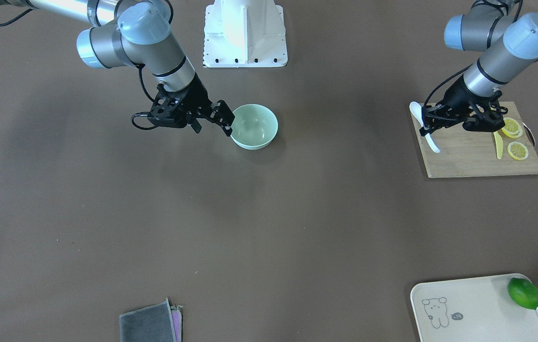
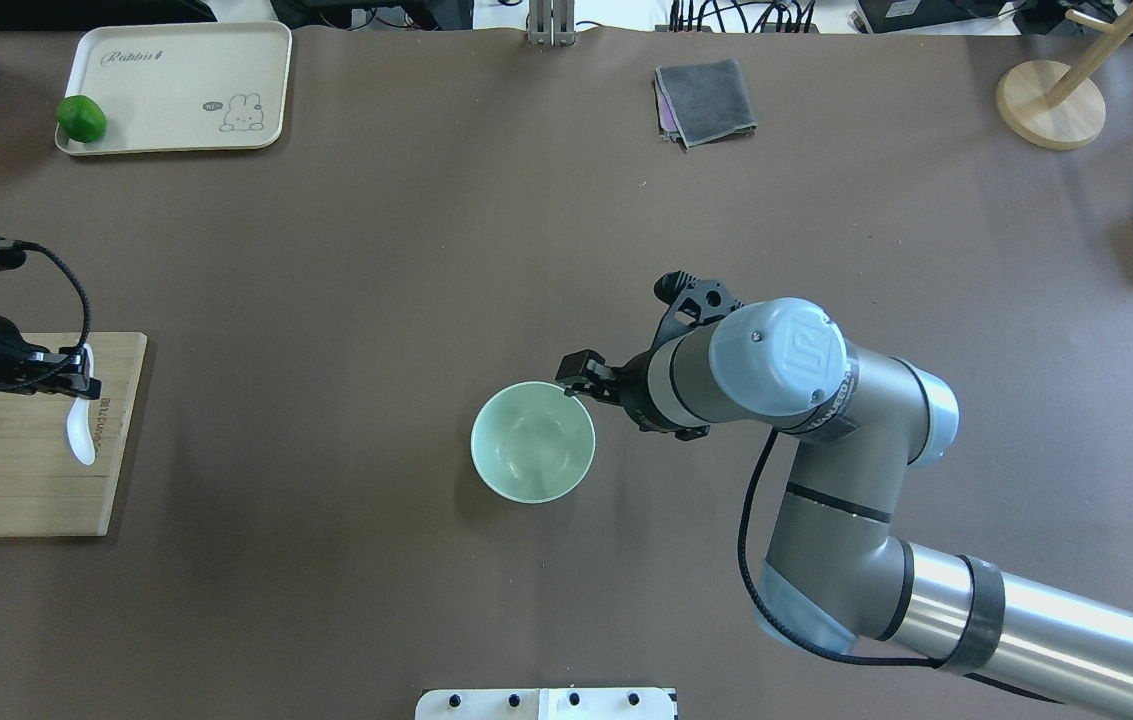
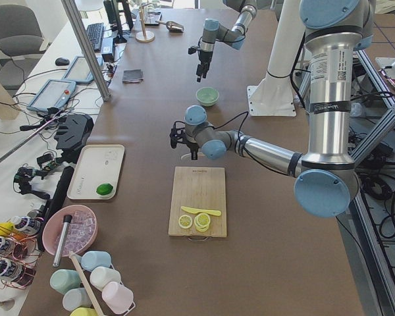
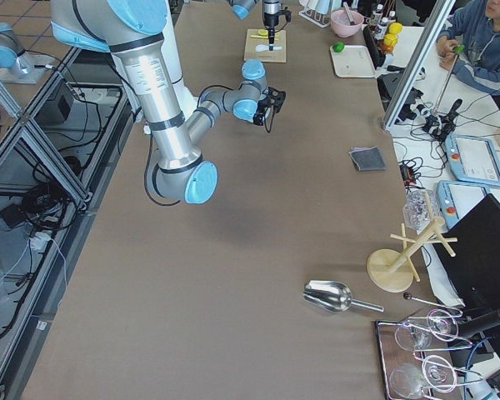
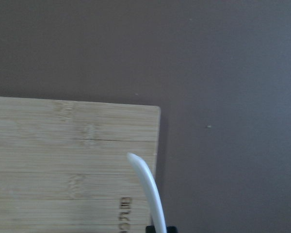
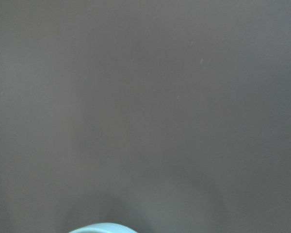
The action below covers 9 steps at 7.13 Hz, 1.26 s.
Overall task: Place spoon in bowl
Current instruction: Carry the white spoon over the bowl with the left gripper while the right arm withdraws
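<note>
The white spoon (image 1: 433, 143) is in my left gripper (image 1: 428, 128), which is shut on its middle over the left end of the wooden cutting board (image 1: 468, 159). In the overhead view the spoon (image 2: 81, 440) hangs past the fingers above the board's right edge. The left wrist view shows its curved handle (image 5: 148, 187) rising from between the fingertips. The pale mint-green bowl (image 1: 255, 126) stands empty at mid-table, far from the spoon. My right gripper (image 1: 212, 124) is open and empty, with one finger close against the bowl's rim (image 2: 531, 440).
A pale yellow knife (image 1: 498, 145) and lemon slices (image 1: 517, 150) lie on the board. A cream tray (image 1: 477, 308) with a lime (image 1: 523, 293) sits at a corner. A folded grey cloth (image 1: 150, 323) lies at the table's edge. The robot base (image 1: 245, 33) stands behind the bowl.
</note>
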{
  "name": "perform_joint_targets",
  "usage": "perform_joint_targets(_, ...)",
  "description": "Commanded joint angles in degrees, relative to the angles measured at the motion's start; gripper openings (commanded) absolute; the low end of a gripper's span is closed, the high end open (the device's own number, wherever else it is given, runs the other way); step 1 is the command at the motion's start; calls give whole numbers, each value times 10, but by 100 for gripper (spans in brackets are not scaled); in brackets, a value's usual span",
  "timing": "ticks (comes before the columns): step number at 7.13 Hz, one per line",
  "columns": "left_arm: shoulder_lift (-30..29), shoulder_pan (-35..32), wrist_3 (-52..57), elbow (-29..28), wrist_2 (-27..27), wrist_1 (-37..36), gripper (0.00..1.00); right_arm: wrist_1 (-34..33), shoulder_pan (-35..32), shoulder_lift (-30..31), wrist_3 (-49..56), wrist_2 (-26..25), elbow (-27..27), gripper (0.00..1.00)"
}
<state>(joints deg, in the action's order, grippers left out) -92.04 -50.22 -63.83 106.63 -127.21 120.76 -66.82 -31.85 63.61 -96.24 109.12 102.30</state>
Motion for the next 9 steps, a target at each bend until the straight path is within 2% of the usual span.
perform_joint_targets(1, -141, 38, -123, 4, -1, -71, 0, -8, -114, 83, 92, 118, 52, 100)
perform_joint_targets(3, -230, 120, -199, 2, 81, -150, 0, -7, -192, 169, 243, 172, 61, 100)
perform_joint_targets(4, -288, 167, -233, -4, 122, -217, 0, -7, -227, 204, 304, 196, 61, 100)
perform_joint_targets(5, -335, 197, -265, -20, 168, -242, 0, -7, -258, 227, 351, 221, 60, 100)
perform_joint_targets(6, -360, 211, -297, -36, 173, -243, 0, -7, -269, 237, 376, 226, 59, 100)
perform_joint_targets(7, -358, 211, -297, -38, 176, -243, 97, -7, -270, 238, 377, 226, 57, 100)
perform_joint_targets(9, -331, 209, -290, -24, 191, -243, 98, -3, -276, 246, 377, 226, 62, 100)
